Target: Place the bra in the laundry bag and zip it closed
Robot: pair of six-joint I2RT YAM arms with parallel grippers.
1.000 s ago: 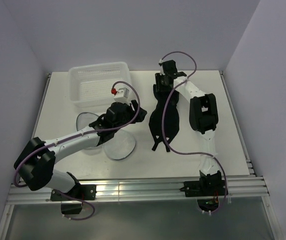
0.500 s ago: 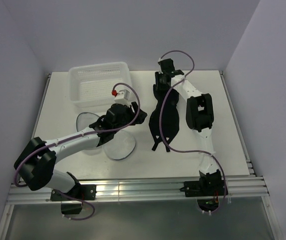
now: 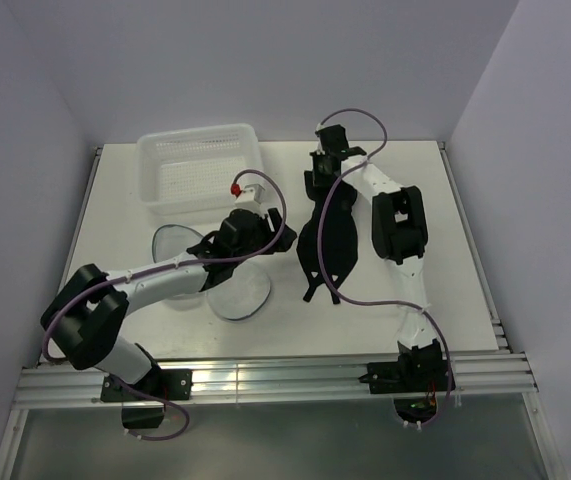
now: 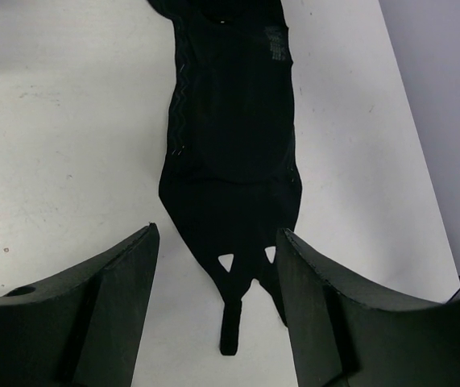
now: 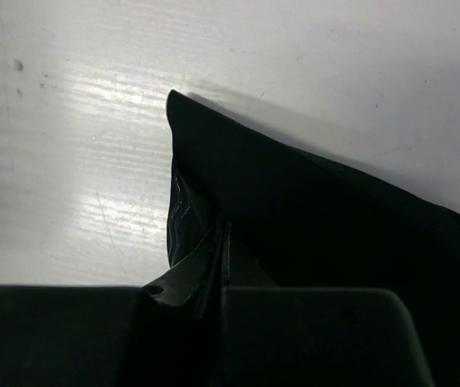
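The black bra (image 3: 329, 235) lies stretched along the table's middle, its thin strap end near the front. In the left wrist view it (image 4: 234, 137) lies ahead of my left gripper (image 4: 217, 306), which is open and empty, the strap tip between the fingers' line of sight. My right gripper (image 3: 322, 172) is shut on the bra's far end; the right wrist view shows the jaws pinched together on the black fabric (image 5: 310, 210). The laundry bag (image 3: 235, 290), white translucent mesh with a dark rim, lies open under my left forearm.
A white perforated plastic basket (image 3: 195, 165) stands at the back left. The right arm's purple cable loops over the bra. The table's right edge rail (image 3: 475, 260) runs beside the right arm.
My left gripper has moved a little lower. My right gripper has closed on the bra's far end.
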